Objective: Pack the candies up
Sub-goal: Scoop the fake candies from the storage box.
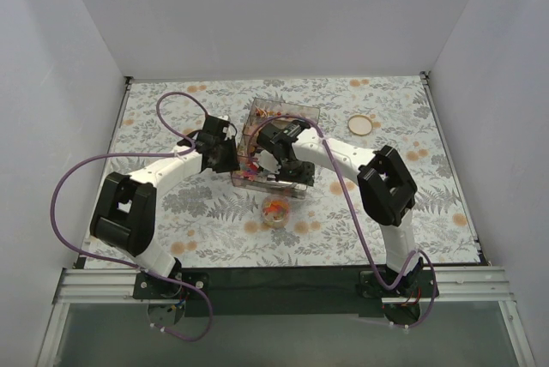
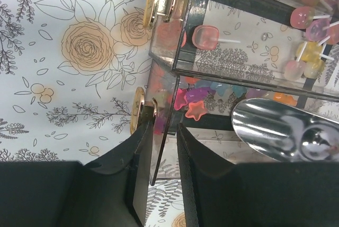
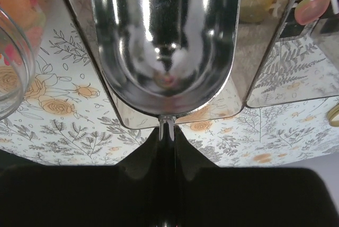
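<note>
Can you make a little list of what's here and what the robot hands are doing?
box: clear, with compartments
jar: small glass, open, in front of the box
candies: colourful, in box and jar
lid: round, lying apart, far right
scoop: shiny metal, bowl at the box
left gripper: around a box panel
right gripper: shut on the scoop's thin handle

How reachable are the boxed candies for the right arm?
Probably yes: left gripper is around a clear box panel, and the scoop in the right gripper sits at the opening, near the candies.
</note>
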Robot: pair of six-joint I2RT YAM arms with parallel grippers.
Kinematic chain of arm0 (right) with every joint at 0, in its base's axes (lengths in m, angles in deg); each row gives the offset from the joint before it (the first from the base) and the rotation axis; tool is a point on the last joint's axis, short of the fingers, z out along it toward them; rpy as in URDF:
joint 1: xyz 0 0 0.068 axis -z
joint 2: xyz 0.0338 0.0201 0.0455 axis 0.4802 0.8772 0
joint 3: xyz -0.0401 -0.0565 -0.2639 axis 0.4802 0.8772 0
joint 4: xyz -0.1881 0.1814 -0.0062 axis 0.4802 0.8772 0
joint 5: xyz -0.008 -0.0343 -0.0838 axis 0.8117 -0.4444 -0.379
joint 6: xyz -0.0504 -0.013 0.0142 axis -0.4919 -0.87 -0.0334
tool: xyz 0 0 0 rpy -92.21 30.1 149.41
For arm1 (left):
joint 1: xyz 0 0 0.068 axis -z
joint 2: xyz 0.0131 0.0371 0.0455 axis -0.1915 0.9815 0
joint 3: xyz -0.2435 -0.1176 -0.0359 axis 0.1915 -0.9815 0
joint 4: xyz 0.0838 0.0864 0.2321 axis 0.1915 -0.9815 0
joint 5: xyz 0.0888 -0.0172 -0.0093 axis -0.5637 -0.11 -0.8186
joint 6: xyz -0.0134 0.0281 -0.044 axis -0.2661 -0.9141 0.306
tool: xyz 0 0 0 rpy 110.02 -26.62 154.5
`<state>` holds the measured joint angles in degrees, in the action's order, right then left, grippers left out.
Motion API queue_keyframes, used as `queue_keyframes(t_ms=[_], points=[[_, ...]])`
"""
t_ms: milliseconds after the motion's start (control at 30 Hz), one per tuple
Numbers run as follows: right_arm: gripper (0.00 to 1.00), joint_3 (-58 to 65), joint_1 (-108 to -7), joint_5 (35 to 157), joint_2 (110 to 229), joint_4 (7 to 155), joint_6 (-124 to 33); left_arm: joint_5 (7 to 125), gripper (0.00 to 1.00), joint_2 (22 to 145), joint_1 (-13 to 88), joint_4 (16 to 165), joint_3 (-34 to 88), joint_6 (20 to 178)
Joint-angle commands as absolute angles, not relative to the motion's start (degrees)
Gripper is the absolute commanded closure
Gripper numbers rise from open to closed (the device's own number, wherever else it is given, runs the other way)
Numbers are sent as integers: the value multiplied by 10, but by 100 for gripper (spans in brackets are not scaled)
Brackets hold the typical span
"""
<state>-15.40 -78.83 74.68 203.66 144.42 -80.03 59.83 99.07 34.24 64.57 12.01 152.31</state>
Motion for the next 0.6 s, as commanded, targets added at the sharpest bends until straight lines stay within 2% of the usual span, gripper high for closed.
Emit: queue_keyframes(t_ms=[0,567], points=[[99,-164,-781,748,2049,1443,-790,618,77,974,357,672,116,1518],[99,-352,-778,873,2174,1423,-753,668,78,984,374,704,105,1536]])
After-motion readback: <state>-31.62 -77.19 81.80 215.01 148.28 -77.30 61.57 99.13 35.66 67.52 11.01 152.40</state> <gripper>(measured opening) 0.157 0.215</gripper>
